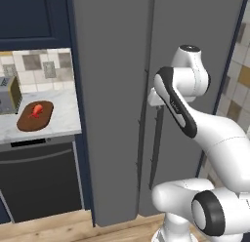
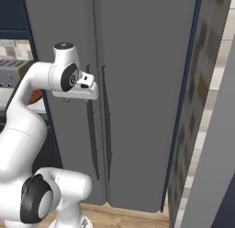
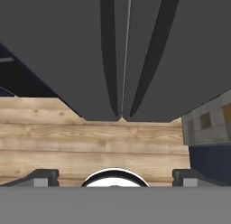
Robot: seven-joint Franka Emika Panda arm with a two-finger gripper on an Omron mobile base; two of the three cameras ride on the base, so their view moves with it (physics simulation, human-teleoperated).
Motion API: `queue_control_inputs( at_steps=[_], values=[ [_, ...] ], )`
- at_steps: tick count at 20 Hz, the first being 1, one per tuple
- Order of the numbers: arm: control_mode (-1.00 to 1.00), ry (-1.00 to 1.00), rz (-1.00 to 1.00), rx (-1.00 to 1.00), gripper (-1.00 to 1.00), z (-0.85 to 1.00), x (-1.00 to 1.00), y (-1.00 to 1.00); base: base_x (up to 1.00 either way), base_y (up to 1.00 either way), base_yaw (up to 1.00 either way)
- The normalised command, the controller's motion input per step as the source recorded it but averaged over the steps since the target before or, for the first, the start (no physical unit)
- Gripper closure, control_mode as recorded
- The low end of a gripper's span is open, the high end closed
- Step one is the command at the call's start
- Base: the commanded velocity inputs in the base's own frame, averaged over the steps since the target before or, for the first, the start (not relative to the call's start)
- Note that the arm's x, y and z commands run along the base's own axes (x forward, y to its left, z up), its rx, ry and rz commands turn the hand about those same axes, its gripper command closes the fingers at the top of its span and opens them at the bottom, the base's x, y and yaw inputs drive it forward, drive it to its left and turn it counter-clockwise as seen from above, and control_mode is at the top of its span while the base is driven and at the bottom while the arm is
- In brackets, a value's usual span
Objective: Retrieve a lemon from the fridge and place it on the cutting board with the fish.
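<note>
The grey double-door fridge (image 1: 117, 104) stands shut, its two long dark handles (image 2: 98, 126) meeting at the centre seam. With the doors shut, the lemon is hidden. On the counter to the left lies the oval reddish-brown cutting board (image 1: 34, 117) with the red-orange fish (image 1: 37, 110) on it. My gripper (image 2: 81, 97) hangs just in front of the upper part of the handles and points down along the doors. In the hand view the gripper (image 3: 115, 177) is open, fingertips (image 3: 43, 177) far apart with nothing between them, and both handles (image 3: 110, 56) run away toward the floor.
A metal toaster (image 1: 9, 94) sits on the marble counter (image 1: 63, 120) left of the board. Below the counter is a dark appliance front (image 1: 41, 180). A tiled wall (image 2: 197, 130) flanks the fridge on the right. Wooden floor (image 3: 99, 142) lies below.
</note>
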Motion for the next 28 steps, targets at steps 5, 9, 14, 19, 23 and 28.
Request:
queue_control_inputs(
  at_steps=[5, 9, 14, 19, 23, 28],
  values=[
    [1.0, 0.0, 0.0, 0.0, -1.0, 0.0, 0.0, 0.0, -0.03, -0.02, 0.0],
    [1.0, 0.0, 0.0, 0.0, -1.0, 0.0, 0.0, 0.0, -0.19, -0.29, 0.0],
    [1.0, 0.0, 0.0, 0.0, -1.0, 0.0, 0.0, 0.0, -0.22, -0.16, 0.0],
    [1.0, 0.0, 0.0, 0.0, -1.0, 0.0, 0.0, 0.0, -0.26, 0.0, 0.0],
    [1.0, 0.0, 0.0, 0.0, -1.0, 0.0, 0.0, 0.0, -0.49, -0.07, 0.0],
    [1.0, 0.0, 0.0, 0.0, -1.0, 0.0, 0.0, 0.0, -0.6, -0.02, 0.0]
  ],
)
